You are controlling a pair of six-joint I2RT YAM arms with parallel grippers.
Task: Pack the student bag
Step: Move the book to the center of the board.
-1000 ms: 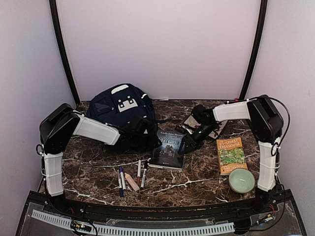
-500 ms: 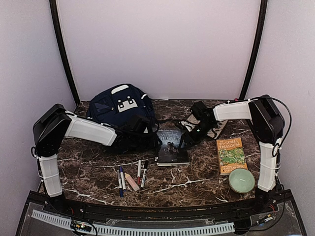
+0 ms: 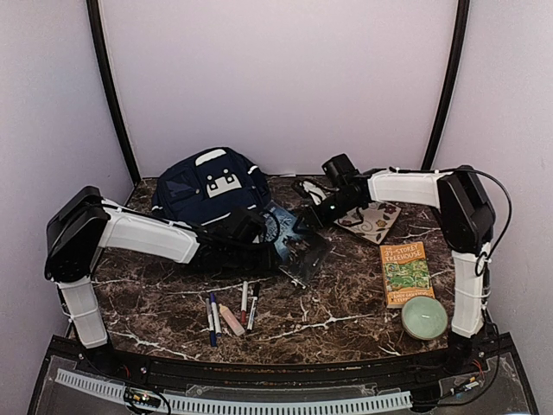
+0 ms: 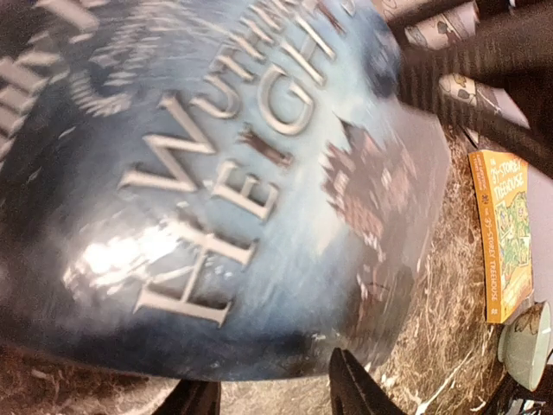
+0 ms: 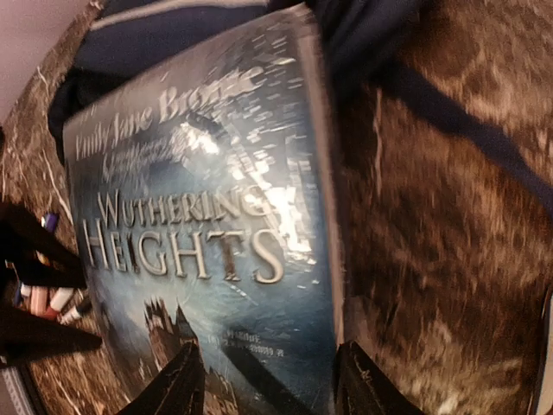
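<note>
Top external view showed the student bag (image 3: 212, 186) sitting at the back left of the marble-patterned bench (image 3: 346, 322), close to the rear wall. Just beside its right side, the Wuthering Heights book (image 3: 301, 249) stood tilted off the bench, between the left gripper (image 3: 263, 242) and the right gripper (image 3: 304, 223).

In the left wrist view the book's cover filled the frame. The gripper's fingers (image 4: 354, 389) stood apart below the book's lower edge, and I could not tell whether they clamped anything.

In the right wrist view the fingers (image 5: 183, 380) were also apart at the book's lower end, one across the cover and one by the opening edge. Whether they held it could not be told.

Several pens (image 3: 230, 313) lay near the front. An orange Treehouse book (image 3: 406, 273) lay at the right, with a pale green bowl (image 3: 424, 317) just in front of it.
</note>
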